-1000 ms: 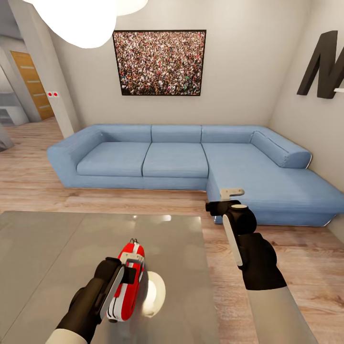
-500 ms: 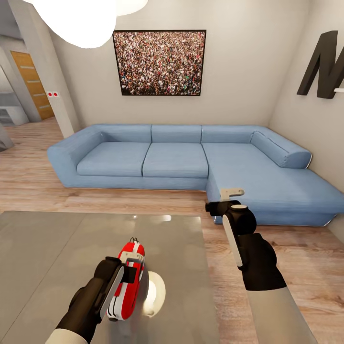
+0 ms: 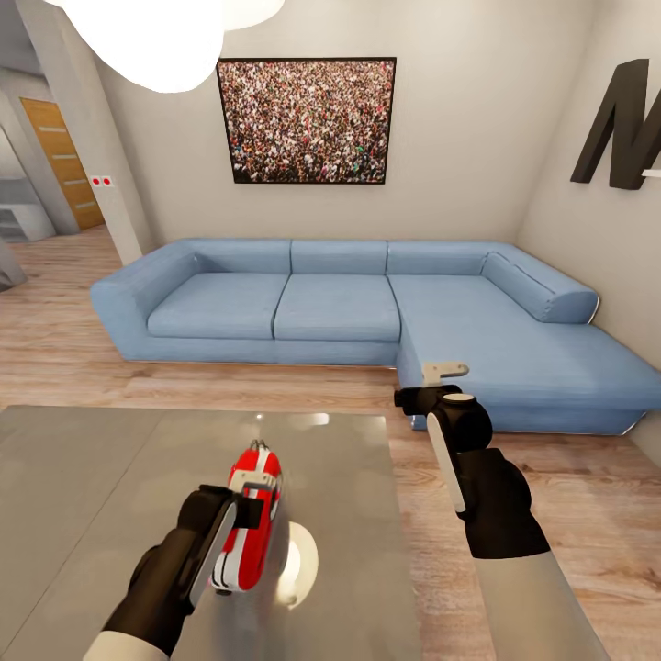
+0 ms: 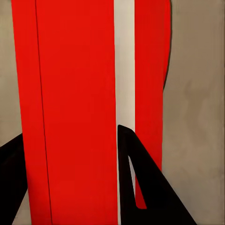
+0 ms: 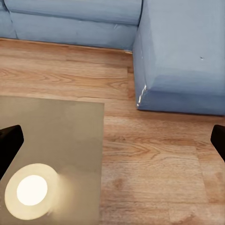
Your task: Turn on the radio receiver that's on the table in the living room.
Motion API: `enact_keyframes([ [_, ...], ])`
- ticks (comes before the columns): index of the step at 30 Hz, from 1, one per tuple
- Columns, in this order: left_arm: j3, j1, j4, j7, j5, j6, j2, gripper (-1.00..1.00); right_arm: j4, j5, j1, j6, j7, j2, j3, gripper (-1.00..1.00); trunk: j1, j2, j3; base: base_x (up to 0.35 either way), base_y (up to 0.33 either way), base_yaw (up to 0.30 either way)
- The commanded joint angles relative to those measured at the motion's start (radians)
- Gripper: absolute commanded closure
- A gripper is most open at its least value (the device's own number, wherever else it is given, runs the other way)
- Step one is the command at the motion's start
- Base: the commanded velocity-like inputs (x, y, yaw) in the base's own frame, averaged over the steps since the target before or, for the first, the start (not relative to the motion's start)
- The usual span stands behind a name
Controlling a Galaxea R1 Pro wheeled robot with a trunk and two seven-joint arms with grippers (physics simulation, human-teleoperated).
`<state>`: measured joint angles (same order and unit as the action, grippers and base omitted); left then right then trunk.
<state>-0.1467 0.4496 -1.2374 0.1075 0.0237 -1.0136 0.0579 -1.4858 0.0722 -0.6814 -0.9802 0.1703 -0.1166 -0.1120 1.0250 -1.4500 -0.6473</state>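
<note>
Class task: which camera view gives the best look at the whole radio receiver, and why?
The head view: the radio receiver appears whole on the table, with the left gripper at it. The left wrist view shows its red and white surface too close for its outline; the right wrist view faces table, floor and sofa.

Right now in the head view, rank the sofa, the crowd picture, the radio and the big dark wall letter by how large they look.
1. Sofa
2. Crowd picture
3. Wall letter, cut by the frame edge
4. Radio receiver, though it sits nearest the camera
</note>
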Motion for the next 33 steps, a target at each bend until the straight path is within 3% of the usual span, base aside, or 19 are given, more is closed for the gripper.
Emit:
enact_keyframes([
  [1,0.000,0.000,-0.019,0.000,-0.003,0.000,0.001,1.00,0.000,0.000,0.000,0.000,0.000,0.000,0.000,-1.00,0.000,0.000,0.000,0.000,0.000,0.000],
  [11,0.001,-0.001,-0.159,0.000,0.057,0.000,0.029,1.00,0.000,0.000,0.000,0.000,0.000,-0.001,0.000,-1.00,0.000,0.000,0.000,0.000,0.000,0.000],
  [21,0.001,0.000,-0.206,-0.014,0.061,0.008,0.037,1.00,-0.008,0.000,0.000,-0.001,0.000,0.000,0.001,-1.00,0.000,0.000,0.000,0.000,0.000,0.000],
  [30,0.003,0.000,-0.227,-0.235,0.061,0.028,0.028,1.00,-0.025,0.000,0.000,-0.002,-0.001,0.007,0.003,-1.00,0.000,0.000,0.000,0.000,0.000,0.000],
  [32,0.003,0.000,-0.236,-0.260,0.061,0.029,0.024,1.00,-0.030,0.000,0.000,-0.002,-0.001,0.007,0.003,-1.00,0.000,0.000,0.000,0.000,0.000,0.000],
  [33,0.004,0.000,-0.260,-0.309,0.061,0.031,0.008,1.00,-0.036,0.000,0.000,-0.002,-0.003,0.008,0.004,-1.00,0.000,0.000,0.000,0.000,0.000,0.000],
])
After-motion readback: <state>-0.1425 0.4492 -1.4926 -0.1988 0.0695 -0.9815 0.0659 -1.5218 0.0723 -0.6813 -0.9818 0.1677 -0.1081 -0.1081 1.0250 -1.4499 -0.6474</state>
